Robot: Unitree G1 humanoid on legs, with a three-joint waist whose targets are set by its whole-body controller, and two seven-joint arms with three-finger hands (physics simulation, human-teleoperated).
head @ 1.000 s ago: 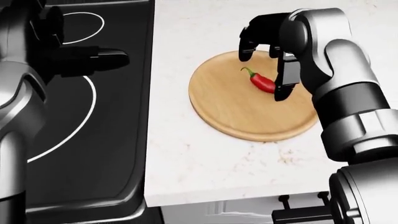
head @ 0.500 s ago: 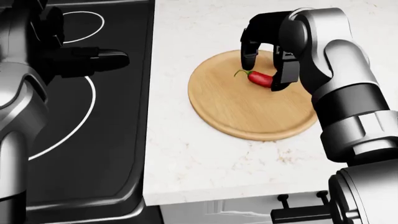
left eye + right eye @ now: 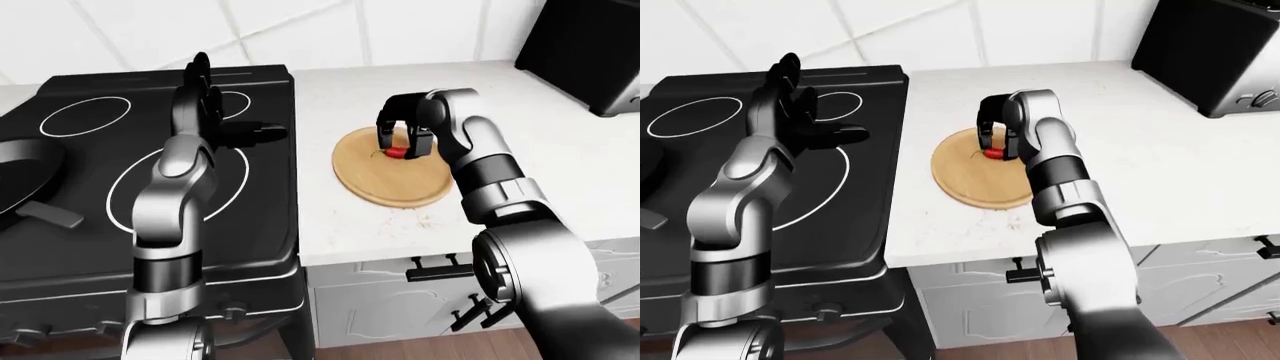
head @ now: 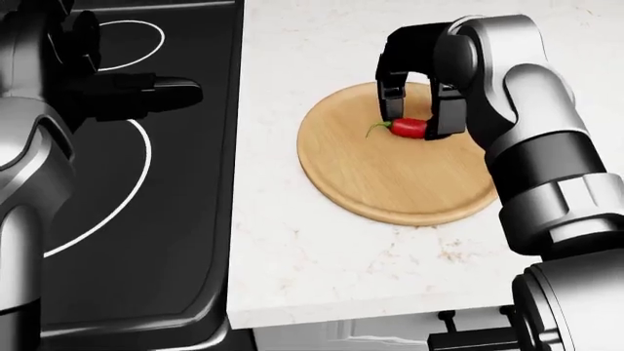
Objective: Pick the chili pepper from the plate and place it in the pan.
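Note:
The red chili pepper (image 4: 410, 129) lies across the upper part of a round wooden plate (image 4: 390, 183) on the white counter. My right hand (image 4: 418, 117) reaches down over it, with one finger (image 4: 391, 106) on its stem side and another on its right side, closed round it. The chili still rests at plate level. The black pan (image 3: 20, 176) sits at the far left of the stove in the left-eye view, handle (image 3: 50, 217) pointing down-right. My left hand (image 3: 225, 105) is open and empty, raised above the stove between the pan and the plate.
The black cooktop (image 4: 146, 219) with white ring marks fills the left side, its edge meeting the counter (image 4: 322, 256). A black toaster (image 3: 590, 52) stands at the counter's top right. Cabinet drawers with dark handles (image 3: 435, 266) lie below the counter edge.
My right hand's fingers have closed in on the chili, which turned from slanted to lying crosswise between them. My left arm has not moved.

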